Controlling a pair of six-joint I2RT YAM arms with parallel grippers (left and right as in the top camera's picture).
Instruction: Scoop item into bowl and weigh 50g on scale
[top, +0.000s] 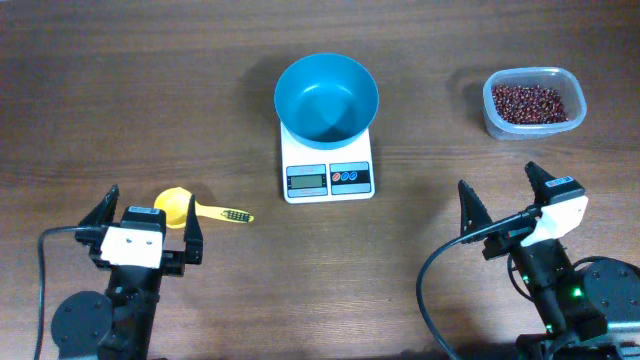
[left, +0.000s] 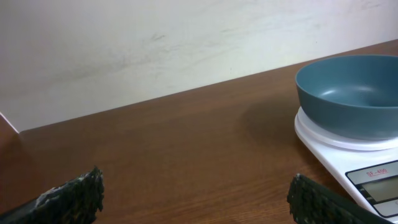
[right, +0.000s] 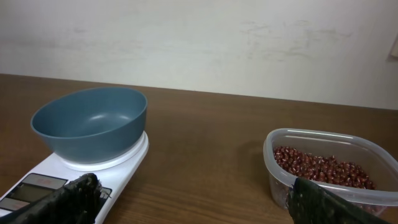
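From overhead, the empty teal bowl sits on the white scale mid-desk. The beans fill a clear tub far right, well apart, and a yellow scoop lies by the left jaws, while both pairs of jaws stand released and spread wide, holding nothing. The left wrist view shows bare wood running to the desk's back edge at the wall, with bowl and scale at right. The right wrist view shows open desk between scale and tub.
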